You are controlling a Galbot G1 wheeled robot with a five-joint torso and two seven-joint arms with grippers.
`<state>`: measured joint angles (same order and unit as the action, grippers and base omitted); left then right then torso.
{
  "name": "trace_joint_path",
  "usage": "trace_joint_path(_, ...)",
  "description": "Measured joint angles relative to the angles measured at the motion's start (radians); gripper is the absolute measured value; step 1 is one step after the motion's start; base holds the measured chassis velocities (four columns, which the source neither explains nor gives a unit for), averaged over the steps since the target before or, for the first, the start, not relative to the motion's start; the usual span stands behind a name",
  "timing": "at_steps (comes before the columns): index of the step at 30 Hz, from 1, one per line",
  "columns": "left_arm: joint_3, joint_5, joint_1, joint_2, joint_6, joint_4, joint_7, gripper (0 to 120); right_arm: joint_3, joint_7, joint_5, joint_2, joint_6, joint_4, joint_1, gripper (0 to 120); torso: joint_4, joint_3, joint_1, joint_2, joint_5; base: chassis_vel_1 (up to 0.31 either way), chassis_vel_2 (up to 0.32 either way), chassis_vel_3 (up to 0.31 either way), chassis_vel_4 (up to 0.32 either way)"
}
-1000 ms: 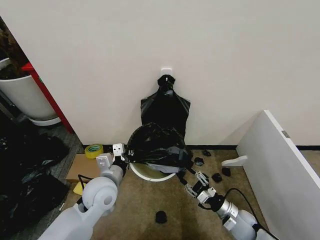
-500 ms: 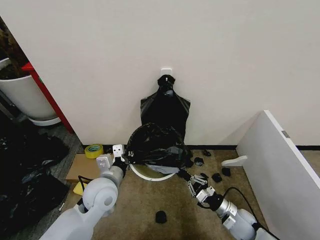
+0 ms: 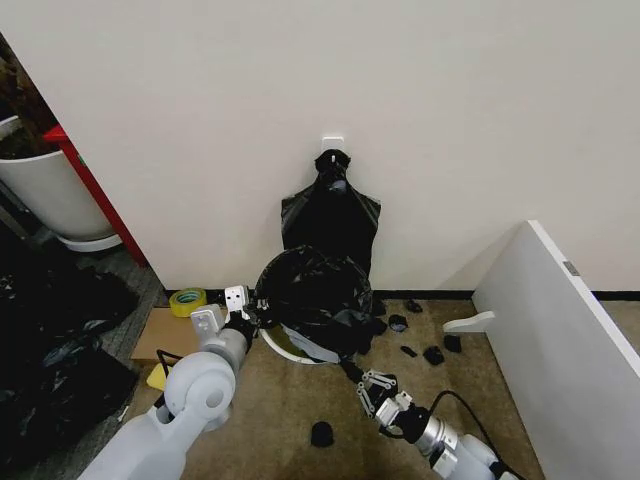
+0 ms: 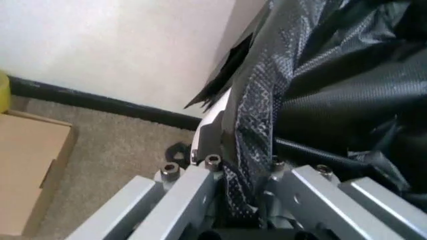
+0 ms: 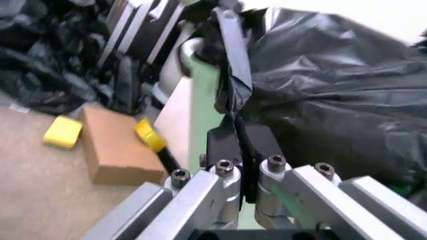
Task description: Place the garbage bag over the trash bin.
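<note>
The white trash bin (image 3: pixel 300 358) stands on the carpet against the wall, and the glossy black garbage bag (image 3: pixel 315 295) is draped over its top. My left gripper (image 3: pixel 245 318) is at the bin's left side, shut on the bag's edge (image 4: pixel 248 150) beside the white rim (image 4: pixel 211 118). My right gripper (image 3: pixel 366 385) sits low in front of the bin's right side, shut on a stretched strip of the bag (image 5: pixel 239 125). In the right wrist view the bin's wall (image 5: pixel 200 115) looks white and pale green.
A flat black bag (image 3: pixel 332 215) hangs from a wall hook behind the bin. To the left lie a cardboard box (image 3: pixel 165 335), a yellow tape roll (image 3: pixel 187 300), a white planter pot (image 3: pixel 50 195) and a heap of black sheeting (image 3: pixel 50 330). A white board (image 3: pixel 560 340) leans at right. Black scraps (image 3: pixel 320 433) dot the carpet.
My right gripper has pulled back toward me and to the left, drawing the bag's edge down over the bin's front right. The left gripper has stayed put.
</note>
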<state>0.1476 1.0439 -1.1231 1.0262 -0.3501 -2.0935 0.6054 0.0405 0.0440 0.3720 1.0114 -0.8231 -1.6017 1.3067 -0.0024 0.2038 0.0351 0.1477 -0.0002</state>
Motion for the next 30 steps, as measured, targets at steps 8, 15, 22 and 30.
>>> trace_joint_path(8,0.004,0.054,0.017,0.019,-0.003,-0.003,0.018,0,0.021,0.05,0.173,0.026,0.0,0.044,0.001,0,-0.0002,0.0,0.0,0.0,0.0002,0.0,0.0,0.0,0.0)
trace_joint_path(15,0.018,0.14,-0.01,0.027,-0.031,-0.06,0.044,0,0.016,0.06,0.269,0.071,0.0,0.134,-0.044,0,0.0,0.0,0.0,0.0,0.0002,0.0,0.0,0.0,0.0)
trace_joint_path(22,0.021,0.157,-0.088,0.031,-0.051,-0.15,0.058,0,0.039,0.166,0.492,0.144,0.0,0.321,-0.152,0,0.0001,0.0,0.0,0.0,0.001,0.0,0.0,0.0,0.0)
trace_joint_path(30,0.022,0.118,-0.134,0.01,-0.056,-0.194,0.06,0,0.08,0.257,0.504,0.154,-0.001,0.515,-0.251,0,0.0001,0.0,0.0,0.0,0.0007,0.0,0.0,0.0,0.0)
